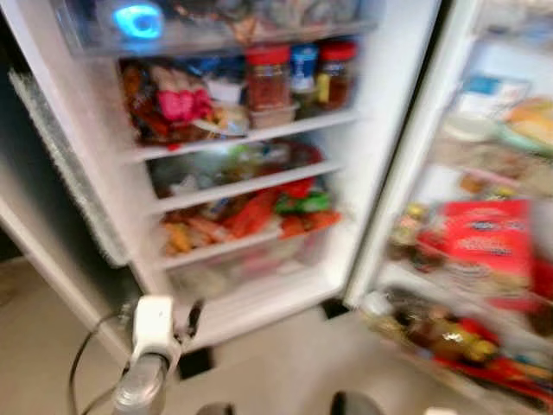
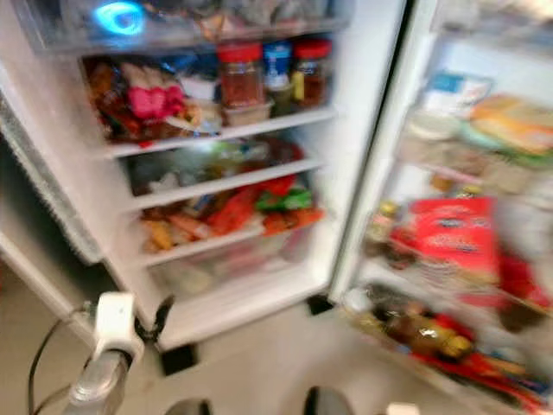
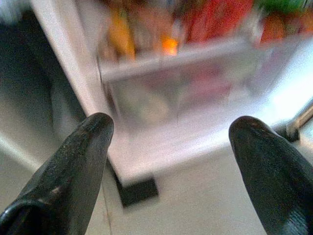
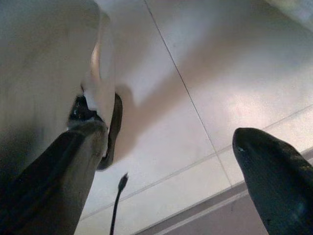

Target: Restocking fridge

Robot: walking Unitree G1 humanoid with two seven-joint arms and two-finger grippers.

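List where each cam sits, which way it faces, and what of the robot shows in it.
Left eye: head, looking down into the open fridge; left arm low.
Right eye: same scene, same arm.
Left wrist: along the open left gripper at the bottom drawer.
Right wrist: along the open right gripper at the tiled floor.
Shared: eyes and left wrist see the drawer.

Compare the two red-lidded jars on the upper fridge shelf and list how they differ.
The left red-lidded jar looks wider and stands nearer the front, above a small clear tub; the right red-lidded jar looks slimmer and sits further back, beside the fridge wall. The right one shows a yellowish label; the left shows reddish contents. Both stand upright, flanking a blue-capped container.
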